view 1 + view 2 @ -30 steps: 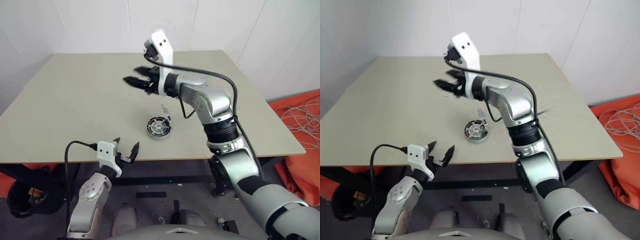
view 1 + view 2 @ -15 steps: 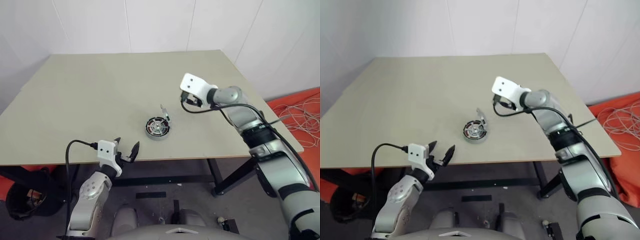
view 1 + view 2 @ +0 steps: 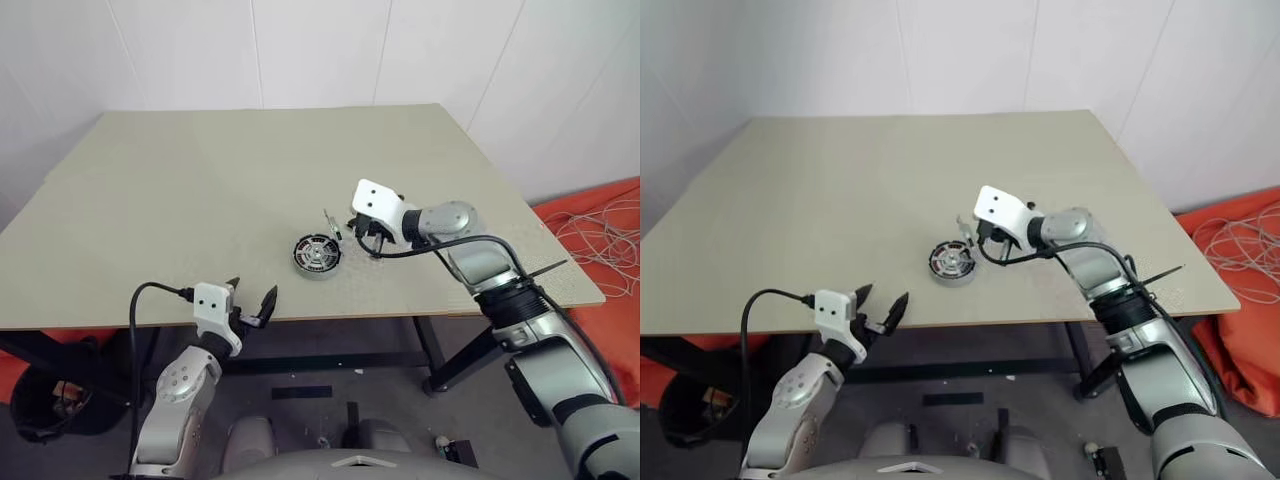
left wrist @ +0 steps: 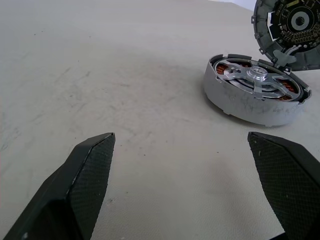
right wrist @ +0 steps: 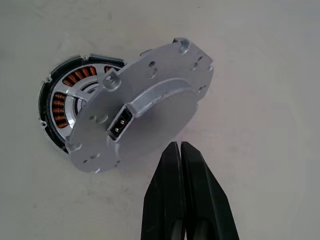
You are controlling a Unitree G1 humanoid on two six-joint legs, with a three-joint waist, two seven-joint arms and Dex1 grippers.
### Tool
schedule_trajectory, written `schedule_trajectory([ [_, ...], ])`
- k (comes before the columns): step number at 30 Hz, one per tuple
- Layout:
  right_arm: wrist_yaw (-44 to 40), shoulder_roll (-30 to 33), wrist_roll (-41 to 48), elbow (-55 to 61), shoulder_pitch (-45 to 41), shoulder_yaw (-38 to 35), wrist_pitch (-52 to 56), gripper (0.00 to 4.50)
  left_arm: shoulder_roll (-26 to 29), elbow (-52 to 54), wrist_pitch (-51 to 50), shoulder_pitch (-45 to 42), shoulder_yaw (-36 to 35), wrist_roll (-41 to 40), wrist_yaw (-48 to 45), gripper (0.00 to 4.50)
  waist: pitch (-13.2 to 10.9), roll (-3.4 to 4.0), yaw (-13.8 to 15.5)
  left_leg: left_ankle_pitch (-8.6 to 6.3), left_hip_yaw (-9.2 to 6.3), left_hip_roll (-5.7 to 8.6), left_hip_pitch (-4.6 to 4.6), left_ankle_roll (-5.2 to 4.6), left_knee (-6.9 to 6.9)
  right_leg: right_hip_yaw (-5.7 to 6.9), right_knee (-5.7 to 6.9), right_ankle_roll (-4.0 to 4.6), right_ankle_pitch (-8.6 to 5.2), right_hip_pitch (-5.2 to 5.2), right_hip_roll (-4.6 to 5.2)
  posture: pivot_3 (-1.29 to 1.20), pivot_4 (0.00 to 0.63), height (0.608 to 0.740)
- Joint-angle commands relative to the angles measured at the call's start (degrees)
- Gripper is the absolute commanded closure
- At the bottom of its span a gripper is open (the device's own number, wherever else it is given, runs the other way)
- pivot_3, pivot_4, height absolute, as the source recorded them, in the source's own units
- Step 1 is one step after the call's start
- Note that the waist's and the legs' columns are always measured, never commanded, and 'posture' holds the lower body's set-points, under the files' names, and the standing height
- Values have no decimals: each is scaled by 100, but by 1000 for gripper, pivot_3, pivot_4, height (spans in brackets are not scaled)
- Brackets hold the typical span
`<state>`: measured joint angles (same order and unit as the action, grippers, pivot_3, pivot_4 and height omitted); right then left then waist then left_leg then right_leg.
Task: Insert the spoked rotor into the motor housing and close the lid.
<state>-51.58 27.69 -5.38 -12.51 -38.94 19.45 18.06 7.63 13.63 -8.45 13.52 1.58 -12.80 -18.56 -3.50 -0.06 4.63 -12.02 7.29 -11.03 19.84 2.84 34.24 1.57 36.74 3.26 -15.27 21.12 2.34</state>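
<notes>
The right gripper [image 5: 181, 150] has its two black fingers pressed together with nothing between them, and it points at the outer face of the lid [image 5: 145, 110] from just beside it. The lid stands up on its edge at the side of the motor housing [image 4: 255, 95], tilted over it like an open cover. The spoked rotor [image 4: 255, 77] seems already seated inside, its silver spokes lying over the copper windings, so the step in hand is the closing. To do it well, the closed fingertips should push high on the lid's back face, slowly and towards the housing, so the lid tips down onto it and does not slide away on the table [image 3: 180, 190]. The left gripper [image 3: 254, 302] waits near the front edge with fingers wide apart, well away from the parts — it could steady the housing if it starts to move
</notes>
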Motion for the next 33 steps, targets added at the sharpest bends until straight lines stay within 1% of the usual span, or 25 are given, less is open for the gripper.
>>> schedule_trajectory([
  [1,175,-199,103,382,16,-141,115,4467,42,106,154,-72,-58,-55,-70,0,0,0,-8,0,0,0,2,0,0,0,0,0,0,1,0,0,0,740],
  [10,581,-846,48,354,265,13,267,4467,40,221,128,-35,43,1,-24,0,0,1,-57,0,-1,0,4,0,-2,0,-1,0,0,5,0,0,0,740],
  [16,709,-1123,7,314,338,126,336,4467,87,-115,465,62,21,8,-206,0,0,1,-61,0,-4,0,3,0,-3,0,-1,0,-1,5,0,0,0,740],
  [24,792,-1198,19,261,433,95,468,4467,136,-638,949,72,-50,-31,-474,0,-1,2,-60,-1,-6,0,1,0,-5,-1,-2,-1,-1,4,0,0,0,740],
  [33,876,-1207,20,-42,657,116,547,4467,142,-764,1089,70,-2,-16,-567,0,1,3,-61,-1,-6,0,-14,0,-7,-4,-2,-2,-2,-7,1,0,0,740],
])
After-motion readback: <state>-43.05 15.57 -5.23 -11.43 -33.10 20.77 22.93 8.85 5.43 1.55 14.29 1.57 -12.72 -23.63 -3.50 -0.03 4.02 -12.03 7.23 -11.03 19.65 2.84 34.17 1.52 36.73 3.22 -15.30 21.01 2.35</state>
